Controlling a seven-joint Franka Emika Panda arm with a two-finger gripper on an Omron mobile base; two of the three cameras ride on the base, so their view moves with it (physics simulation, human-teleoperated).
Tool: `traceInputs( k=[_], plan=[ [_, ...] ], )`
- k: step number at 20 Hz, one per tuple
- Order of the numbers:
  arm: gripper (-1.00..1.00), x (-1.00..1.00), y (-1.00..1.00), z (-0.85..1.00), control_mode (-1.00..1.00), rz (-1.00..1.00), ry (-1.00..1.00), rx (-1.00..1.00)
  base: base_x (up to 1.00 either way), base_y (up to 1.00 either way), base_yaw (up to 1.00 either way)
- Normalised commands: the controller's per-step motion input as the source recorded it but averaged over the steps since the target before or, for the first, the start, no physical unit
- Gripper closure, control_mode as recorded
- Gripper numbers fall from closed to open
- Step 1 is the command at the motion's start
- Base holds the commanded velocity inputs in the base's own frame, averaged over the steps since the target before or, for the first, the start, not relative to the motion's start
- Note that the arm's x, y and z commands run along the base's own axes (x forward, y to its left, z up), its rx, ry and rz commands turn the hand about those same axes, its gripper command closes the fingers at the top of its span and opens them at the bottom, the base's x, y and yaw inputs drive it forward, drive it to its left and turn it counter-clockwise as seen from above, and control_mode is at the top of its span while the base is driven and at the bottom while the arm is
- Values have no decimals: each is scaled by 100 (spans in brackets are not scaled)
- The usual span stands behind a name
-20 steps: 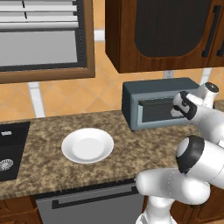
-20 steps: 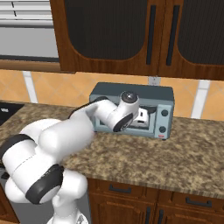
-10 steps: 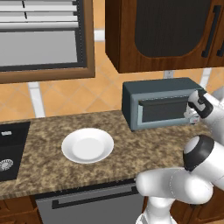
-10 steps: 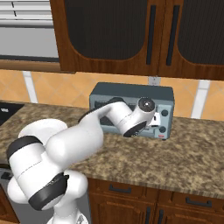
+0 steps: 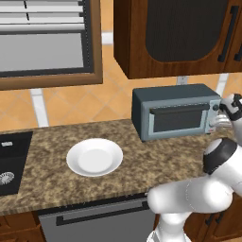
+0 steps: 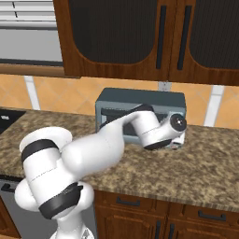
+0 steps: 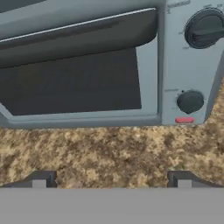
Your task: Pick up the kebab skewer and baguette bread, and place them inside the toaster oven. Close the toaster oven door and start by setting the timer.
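Observation:
The blue-grey toaster oven [image 5: 177, 116] [image 6: 140, 99] stands at the back of the granite counter. Its door [image 7: 78, 78] is shut, with the bar handle along the top of the dark glass. My gripper [image 7: 111, 180] [image 5: 219, 122] is open, its tips wide apart, low above the counter in front of the oven's right end. It faces the panel with a large upper knob [image 7: 204, 28], a smaller lower knob [image 7: 190, 101] and a red mark [image 7: 184, 120], and touches none of them. The kebab skewer and baguette bread are out of view.
An empty white plate [image 5: 94, 157] lies on the counter left of the oven. A dark sink [image 5: 7, 163] sits at the far left edge. Wooden wall cabinets [image 6: 140, 37] hang above the oven. My arm [image 6: 116, 140] reaches across the oven's front.
The hand has slid to the right along the oven's front, from the door's right part to the knob panel. The oven door stays shut and the plate has not moved.

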Motion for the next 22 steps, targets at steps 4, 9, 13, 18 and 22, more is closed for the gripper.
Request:
traceInputs(
  k=[4,9,13,18,22],
  plan=[
    [-100,-1,-53,0,-100,-20,-15,36,0,0,0],
    [-100,0,-31,0,-100,-12,-18,29,0,0,0],
    [-100,1,-4,-4,-100,0,0,1,0,0,0],
    [-100,0,5,0,-100,-3,-2,10,0,0,0],
    [-100,0,4,0,-100,-14,-1,14,0,0,0]
  ],
)
